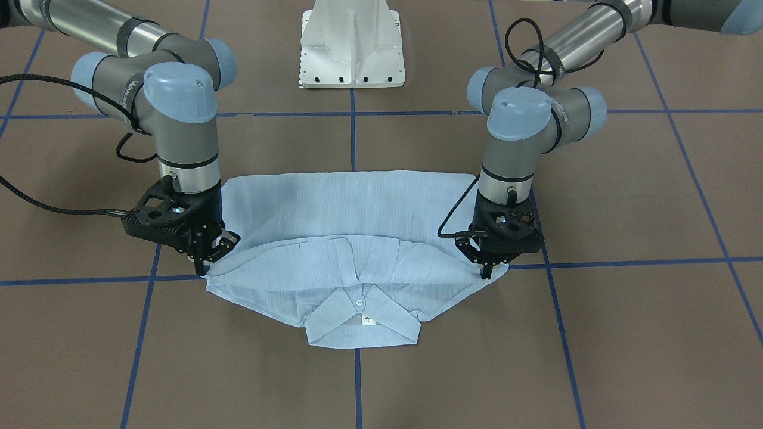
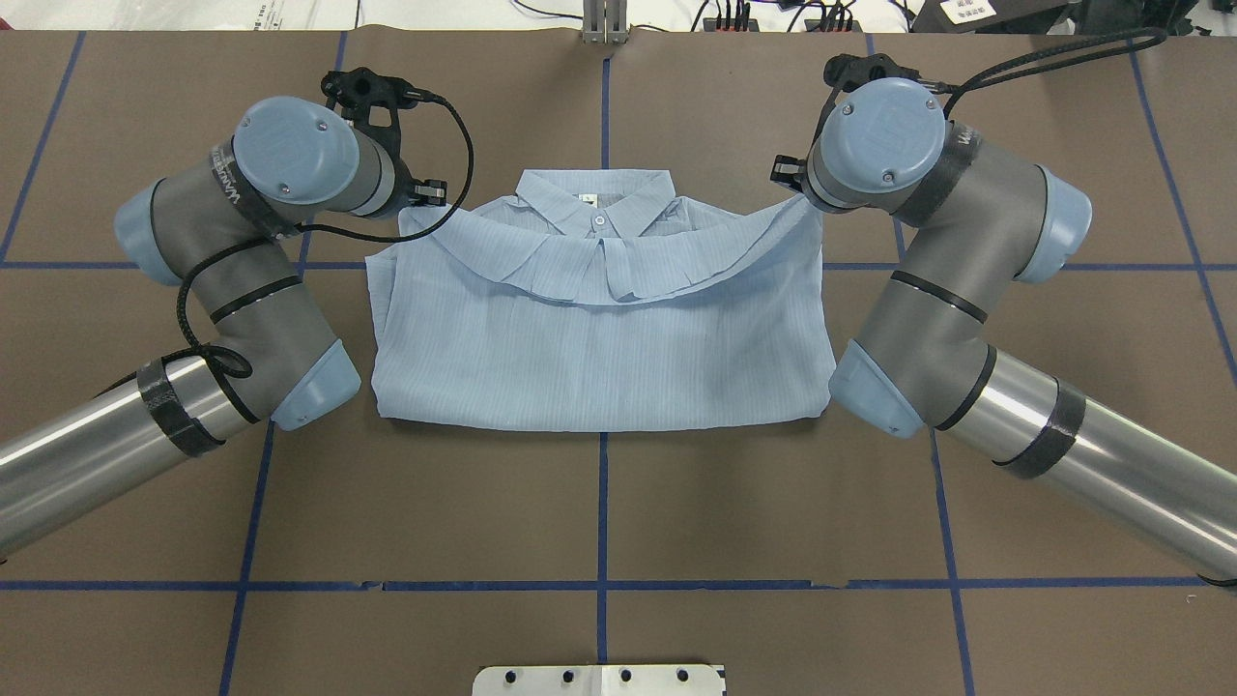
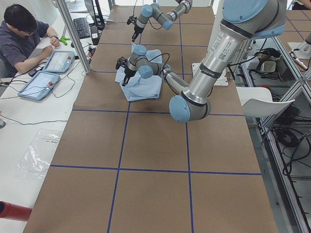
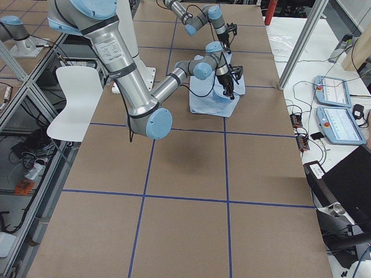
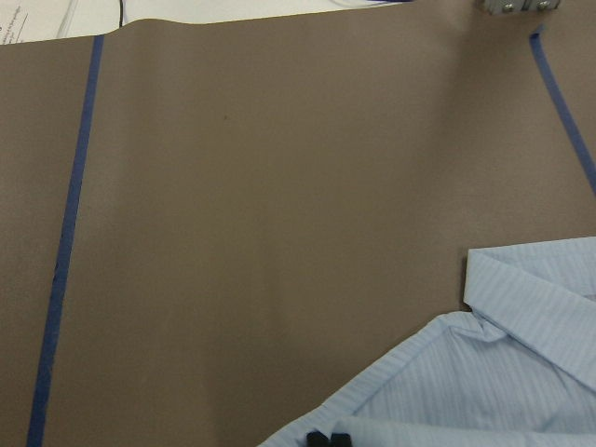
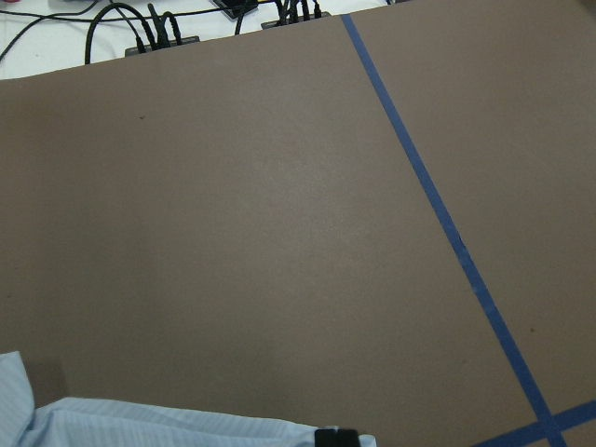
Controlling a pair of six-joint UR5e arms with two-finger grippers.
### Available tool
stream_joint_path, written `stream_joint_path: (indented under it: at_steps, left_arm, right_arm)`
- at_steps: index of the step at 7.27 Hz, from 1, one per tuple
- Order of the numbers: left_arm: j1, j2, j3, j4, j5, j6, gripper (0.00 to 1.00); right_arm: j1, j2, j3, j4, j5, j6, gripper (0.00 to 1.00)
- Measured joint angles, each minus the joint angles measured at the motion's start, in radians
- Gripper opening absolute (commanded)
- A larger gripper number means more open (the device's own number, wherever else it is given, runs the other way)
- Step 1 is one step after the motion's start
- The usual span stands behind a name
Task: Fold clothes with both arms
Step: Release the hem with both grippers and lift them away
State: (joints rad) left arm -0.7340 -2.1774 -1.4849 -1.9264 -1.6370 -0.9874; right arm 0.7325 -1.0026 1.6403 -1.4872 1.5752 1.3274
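The light blue striped shirt (image 1: 351,208) lies on the brown table, collar (image 1: 334,319) and white neck label towards the far edge from the robot. Its hem is folded up and sags in a curve across the chest (image 2: 618,280). My left gripper (image 1: 486,271) is shut on one corner of that folded edge, low over the table; its fingertips (image 5: 326,438) pinch fabric in the left wrist view. My right gripper (image 1: 205,265) is shut on the other corner; its fingertips (image 6: 337,435) show on cloth in the right wrist view. In the overhead view both wrists hide the fingers.
The white pedestal base (image 1: 353,47) stands at the robot's side of the table. Blue tape lines (image 2: 601,503) grid the brown surface. A person (image 3: 22,39) with tablets sits beyond the far edge. Cables (image 6: 158,28) lie along that edge.
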Motion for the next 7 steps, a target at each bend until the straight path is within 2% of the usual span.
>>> stream_joint_path:
  at_steps: [1, 2, 3, 5, 7]
  left_arm:
    - [0.002, 0.003, 0.013, -0.008, 0.002, 0.001, 0.0]
    - [0.005, 0.006, 0.018, -0.011, 0.003, 0.001, 0.0]
    - [0.007, 0.009, 0.02, -0.013, 0.003, 0.001, 0.99]
    - [0.006, 0.028, 0.014, -0.057, 0.001, 0.075, 1.0]
    - [0.003, 0.085, -0.056, -0.108, -0.038, 0.141, 1.0]
  right_arm:
    - [-0.011, -0.009, -0.009, 0.01, -0.003, 0.001, 0.0]
    - [-0.022, -0.02, -0.011, 0.014, -0.006, 0.002, 0.15]
    - [-0.03, -0.03, -0.012, 0.016, -0.007, 0.002, 0.99]
    - [-0.034, -0.034, -0.006, 0.017, -0.01, 0.001, 1.0]
    - [-0.017, -0.038, 0.032, 0.014, -0.002, -0.045, 1.0]
